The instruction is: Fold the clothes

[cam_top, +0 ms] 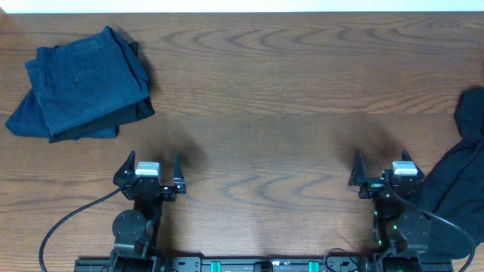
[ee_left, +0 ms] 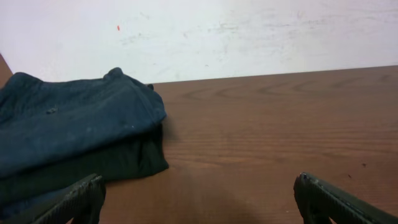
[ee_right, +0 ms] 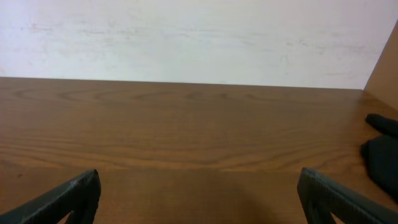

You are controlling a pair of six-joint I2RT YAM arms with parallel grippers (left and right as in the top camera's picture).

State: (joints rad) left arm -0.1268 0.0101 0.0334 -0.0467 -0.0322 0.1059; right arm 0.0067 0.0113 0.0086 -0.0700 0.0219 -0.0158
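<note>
The left tool [cam_top: 153,157] and the right tool [cam_top: 383,156] both stand with the 2 jaws spread wide, holding nothing, near the front edge of the brown wooden bench [cam_top: 265,113]. A folded dark blue garment [cam_top: 79,83] lies at the far left corner, well apart from the left tool. A crumpled black garment [cam_top: 461,177] lies just beside the right tool
</note>
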